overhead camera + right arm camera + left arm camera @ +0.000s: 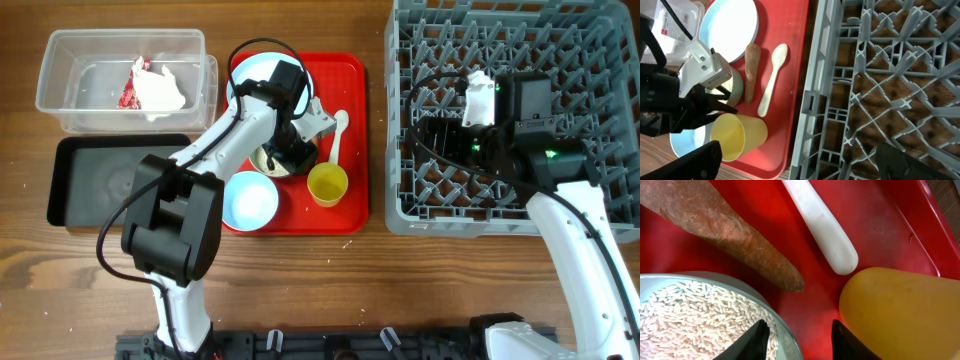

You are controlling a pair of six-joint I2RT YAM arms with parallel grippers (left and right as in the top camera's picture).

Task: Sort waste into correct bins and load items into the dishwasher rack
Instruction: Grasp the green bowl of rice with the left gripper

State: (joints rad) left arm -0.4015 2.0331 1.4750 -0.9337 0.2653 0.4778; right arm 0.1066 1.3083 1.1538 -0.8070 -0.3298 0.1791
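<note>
My left gripper (pixel 287 152) (pixel 800 330) is open low over the red tray (pixel 352 100), one finger inside and one outside the rim of a pale bowl (pixel 785 335) (pixel 736 86) of white rice (pixel 690 310). A brown food piece (pixel 735 235) (pixel 752 70), the white spoon (pixel 338 135) (pixel 820 222) and the yellow cup (pixel 327 184) (pixel 900 310) lie beside it. The light blue plate (pixel 255 70) and an empty bowl (pixel 249 200) share the tray. My right gripper (pixel 435 135) (pixel 797 150) is open and empty over the grey rack (pixel 600 60). The dark chunk is out of view.
The clear tub (pixel 70 95) at the back left holds the red-and-white wrapper (pixel 135 85). The black tray (pixel 90 180) lies in front of it, left of the red tray. The rack fills the right side, its left wall close to the red tray's edge.
</note>
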